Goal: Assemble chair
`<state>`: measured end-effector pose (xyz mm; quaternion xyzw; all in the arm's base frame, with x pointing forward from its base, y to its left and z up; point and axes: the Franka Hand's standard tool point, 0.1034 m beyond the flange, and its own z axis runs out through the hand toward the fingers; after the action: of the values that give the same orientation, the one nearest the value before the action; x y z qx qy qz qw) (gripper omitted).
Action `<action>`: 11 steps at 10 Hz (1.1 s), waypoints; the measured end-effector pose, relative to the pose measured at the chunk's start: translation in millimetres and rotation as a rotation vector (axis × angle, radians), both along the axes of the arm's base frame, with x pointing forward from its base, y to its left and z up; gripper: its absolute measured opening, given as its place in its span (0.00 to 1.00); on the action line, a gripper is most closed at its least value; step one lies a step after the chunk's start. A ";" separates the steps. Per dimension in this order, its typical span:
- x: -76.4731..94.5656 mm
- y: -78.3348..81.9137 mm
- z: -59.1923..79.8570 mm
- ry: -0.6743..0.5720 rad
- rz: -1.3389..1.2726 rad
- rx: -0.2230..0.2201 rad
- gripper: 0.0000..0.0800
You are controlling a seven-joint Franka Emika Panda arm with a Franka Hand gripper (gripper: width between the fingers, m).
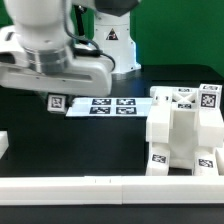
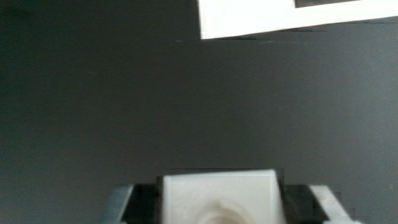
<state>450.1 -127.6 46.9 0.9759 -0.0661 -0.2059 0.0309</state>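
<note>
We carry a small tagged chair part [image 2: 221, 199] clamped between our gripper [image 2: 221, 203] jaws, raised at the exterior view's left. The partly built chair [image 1: 184, 135] stands near right. We judge assembly midway: this piece remains unattached.

The robot's glossy white, rounded arm housing [image 1: 45, 55] fills the exterior view's left, built of smooth cylindrical segments with dark grey seams at the joints and a black cable curving along its right side. Under its wide flat wrist block hangs a small black-and-white square marker tag [image 1: 57, 102]. In the wrist view the two-finger gripper [image 2: 222, 205] shows dark grey finger blocks [image 2: 143, 200] flanking a pale, white-grey glossy piece between them.
</note>
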 end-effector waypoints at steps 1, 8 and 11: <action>2.6 -1.6 0.2 -0.070 0.008 -0.014 0.35; -28.8 4.1 -20.9 -0.429 0.023 -0.098 0.35; -30.1 12.6 -23.7 -0.422 0.029 -0.090 0.35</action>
<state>420.1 -115.0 23.2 0.9958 -0.0663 0.0067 0.0628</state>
